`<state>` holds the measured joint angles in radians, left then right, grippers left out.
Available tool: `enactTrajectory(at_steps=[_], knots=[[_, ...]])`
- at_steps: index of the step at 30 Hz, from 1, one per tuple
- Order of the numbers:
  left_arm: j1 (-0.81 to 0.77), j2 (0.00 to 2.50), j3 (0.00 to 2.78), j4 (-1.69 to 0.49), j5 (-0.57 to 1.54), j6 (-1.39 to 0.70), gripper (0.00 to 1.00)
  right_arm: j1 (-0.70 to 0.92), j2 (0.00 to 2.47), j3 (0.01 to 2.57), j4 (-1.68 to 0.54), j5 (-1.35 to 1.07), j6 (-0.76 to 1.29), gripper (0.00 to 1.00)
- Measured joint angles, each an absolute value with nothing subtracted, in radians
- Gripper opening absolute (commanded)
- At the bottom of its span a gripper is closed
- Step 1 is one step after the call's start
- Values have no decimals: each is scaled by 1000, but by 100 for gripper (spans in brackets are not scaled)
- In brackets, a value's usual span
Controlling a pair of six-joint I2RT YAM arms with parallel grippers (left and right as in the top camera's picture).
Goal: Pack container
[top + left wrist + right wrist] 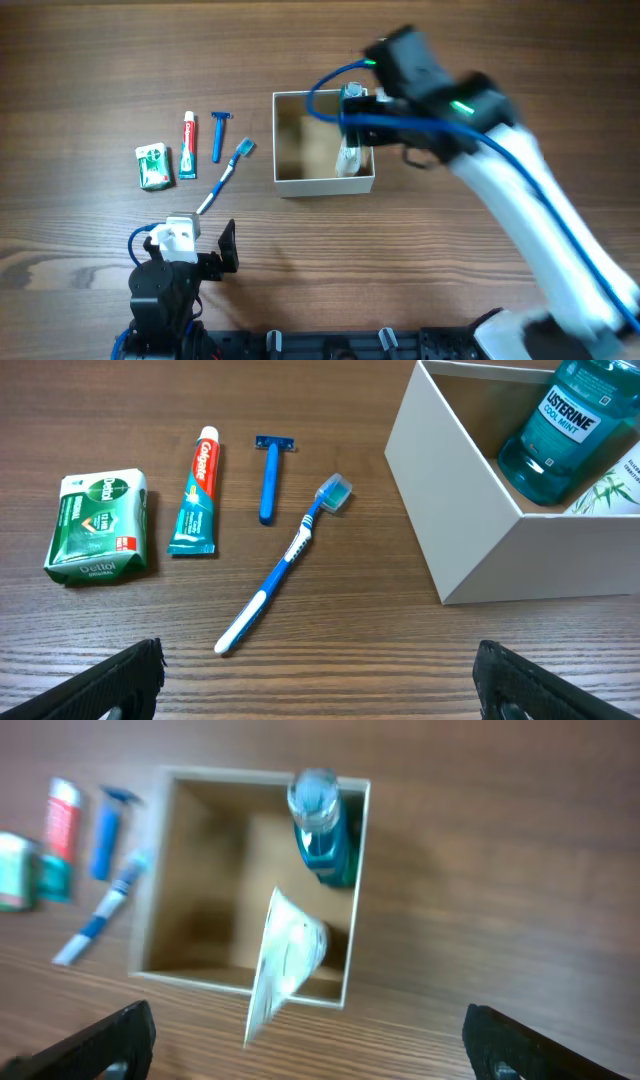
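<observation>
The container (pixel 300 140) is a square cardboard box with white walls and a tan inside, mid-table; it also shows in the left wrist view (pixel 440 490) and the right wrist view (pixel 215 880). Inside, along its right wall, stand a blue-green Listerine bottle (pixel 322 830) (pixel 560 430) and a white tube (pixel 285 960) (pixel 348 158) that leans over the front rim. My right gripper (pixel 385 125) (pixel 310 1040) hovers above the box's right side, open and empty. My left gripper (pixel 190 255) (pixel 320 680) is open and empty near the table's front edge, left of the box.
Left of the box lie a green soap pack (pixel 153 166) (pixel 98 525), a toothpaste tube (pixel 188 145) (pixel 196 490), a blue razor (pixel 218 135) (pixel 270 478) and a blue-white toothbrush (pixel 225 177) (pixel 285 565), just ahead of the left gripper.
</observation>
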<state>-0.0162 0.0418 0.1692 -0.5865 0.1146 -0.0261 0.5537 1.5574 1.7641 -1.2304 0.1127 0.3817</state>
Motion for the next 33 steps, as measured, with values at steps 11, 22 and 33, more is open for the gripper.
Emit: enactTrajectory(at_steps=[11,22,33], knots=[[-16,42,169,-586,115,-26,100,261,1180,1774,-1306,114,446,100],[-16,42,166,-425,289,-35,100,-16,1282,1774,-1352,105,453,100],[-16,183,434,-472,265,-212,100,-54,1473,1773,-1379,58,453,100]])
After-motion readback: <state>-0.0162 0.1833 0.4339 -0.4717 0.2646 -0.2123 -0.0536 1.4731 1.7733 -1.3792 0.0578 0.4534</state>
